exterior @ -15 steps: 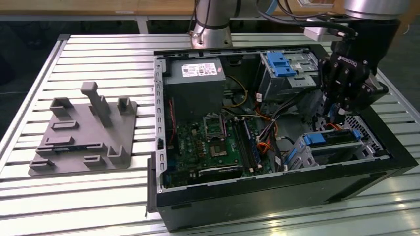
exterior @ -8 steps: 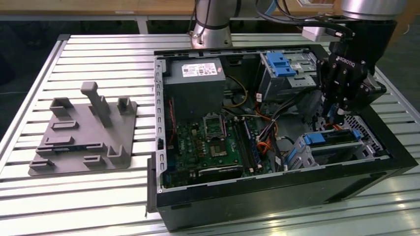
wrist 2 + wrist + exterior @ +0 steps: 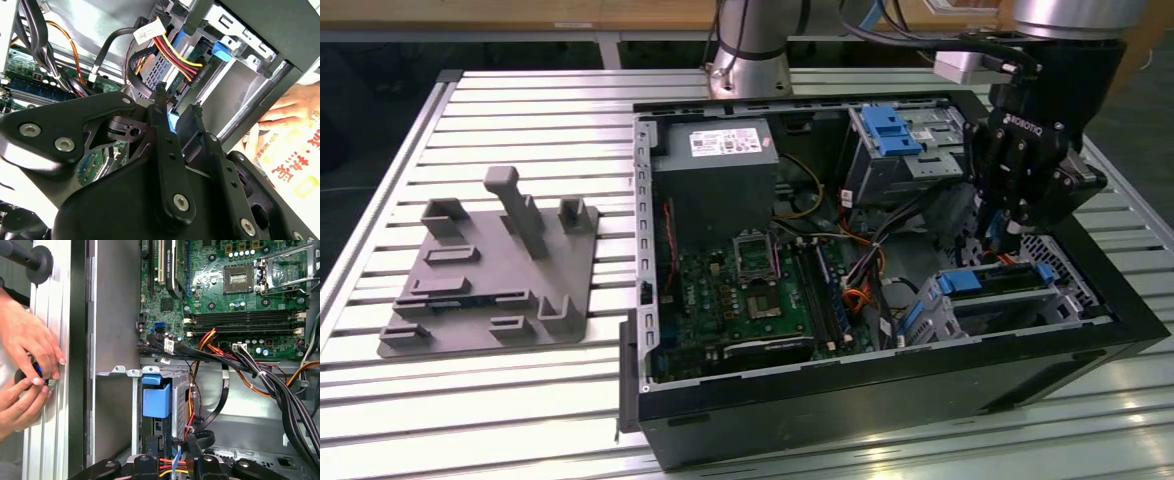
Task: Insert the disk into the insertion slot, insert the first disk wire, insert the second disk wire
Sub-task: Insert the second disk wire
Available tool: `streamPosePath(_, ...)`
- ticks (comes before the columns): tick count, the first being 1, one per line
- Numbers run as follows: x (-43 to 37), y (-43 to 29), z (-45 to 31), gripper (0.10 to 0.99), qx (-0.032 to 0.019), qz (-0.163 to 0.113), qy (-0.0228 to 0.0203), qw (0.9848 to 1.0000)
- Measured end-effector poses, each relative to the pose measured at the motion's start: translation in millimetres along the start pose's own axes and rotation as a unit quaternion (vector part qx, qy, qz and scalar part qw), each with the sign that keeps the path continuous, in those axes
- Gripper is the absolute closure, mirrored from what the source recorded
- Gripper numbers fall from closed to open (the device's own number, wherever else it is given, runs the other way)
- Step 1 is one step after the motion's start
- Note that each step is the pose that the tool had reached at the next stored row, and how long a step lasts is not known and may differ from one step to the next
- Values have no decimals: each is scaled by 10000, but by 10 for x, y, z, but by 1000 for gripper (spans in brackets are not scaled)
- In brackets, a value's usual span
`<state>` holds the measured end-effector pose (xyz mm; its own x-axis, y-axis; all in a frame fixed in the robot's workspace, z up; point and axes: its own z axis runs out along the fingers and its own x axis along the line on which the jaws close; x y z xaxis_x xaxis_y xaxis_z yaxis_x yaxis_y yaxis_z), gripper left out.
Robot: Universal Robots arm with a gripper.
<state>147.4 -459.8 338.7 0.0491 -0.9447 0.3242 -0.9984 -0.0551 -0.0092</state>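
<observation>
Open computer case (image 3: 854, 420) on slatted table (image 3: 520, 400); grey fixture (image 3: 494, 280) well apart, on the exterior view's left. Gripper (image 3: 1003, 245) reaches down into the case corner on the exterior view's right, right over the insertion slot (image 3: 180, 390). Disk (image 3: 156, 400) sits inside that slot, blue bracket showing. Black power connector (image 3: 196, 76) with red, yellow and black wires lies at the disk's end, just beyond the gripper (image 3: 179, 100). The gripper is half open. Person's hands (image 3: 25, 345) on the table just outside the case.
</observation>
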Motion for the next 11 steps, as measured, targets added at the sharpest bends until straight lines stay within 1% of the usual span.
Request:
streamPosePath(2,-14,-1,-4,729,4,-20,52,10000)
streamPosePath(3,-22,-1,-7,729,10,-35,66,10000)
streamPosePath(5,-40,0,-9,729,28,-52,87,9999)
streamPosePath(8,-64,5,0,729,73,-60,110,9999)
streamPosePath(9,-67,7,9,729,81,-63,118,9999)
streamPosePath(11,-72,9,21,729,81,-68,147,9998)
